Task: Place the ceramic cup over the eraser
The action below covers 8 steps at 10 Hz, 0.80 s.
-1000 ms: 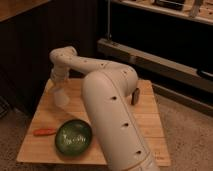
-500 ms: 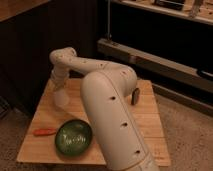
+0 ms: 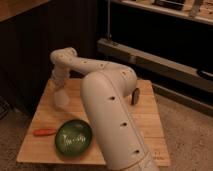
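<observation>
The gripper (image 3: 59, 89) hangs over the far left part of the wooden table (image 3: 146, 120), right at the top of the ceramic cup (image 3: 61, 101), its hold impossible to tell, while the green bowl (image 3: 73, 137) and an orange stick (image 3: 45, 132) lie nearer.

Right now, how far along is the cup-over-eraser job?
Looks done: the approach. The gripper is directly above the small white ceramic cup, on the left side of the light wooden table. In hand: cup contact, though I cannot tell whether it is actually gripped. Left: carrying the cup over and lowering it onto the eraser. The small dark eraser is visible on the table to the right, not under the cup, so the job is not complete.
</observation>
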Each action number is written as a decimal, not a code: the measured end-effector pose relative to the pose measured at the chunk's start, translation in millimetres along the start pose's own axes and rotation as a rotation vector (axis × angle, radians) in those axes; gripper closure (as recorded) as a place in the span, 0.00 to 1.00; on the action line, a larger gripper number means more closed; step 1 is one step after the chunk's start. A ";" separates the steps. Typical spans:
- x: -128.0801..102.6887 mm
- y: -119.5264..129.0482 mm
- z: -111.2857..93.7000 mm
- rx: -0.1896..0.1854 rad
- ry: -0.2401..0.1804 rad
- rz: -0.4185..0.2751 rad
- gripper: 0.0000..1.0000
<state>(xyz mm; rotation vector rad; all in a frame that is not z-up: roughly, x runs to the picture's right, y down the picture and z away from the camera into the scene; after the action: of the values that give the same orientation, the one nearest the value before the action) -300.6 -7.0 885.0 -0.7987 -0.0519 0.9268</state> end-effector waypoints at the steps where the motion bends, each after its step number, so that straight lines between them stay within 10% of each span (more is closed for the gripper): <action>1: 2.0 3.4 2.4 -0.002 0.008 -0.005 0.69; 6: 3.6 5.8 17.5 0.000 0.044 -0.012 0.21; 8: 4.2 3.1 15.7 0.004 0.044 -0.012 0.20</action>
<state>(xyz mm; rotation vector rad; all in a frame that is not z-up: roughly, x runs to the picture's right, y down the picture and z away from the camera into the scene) -305.9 6.3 893.1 -0.8137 -0.0166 0.8980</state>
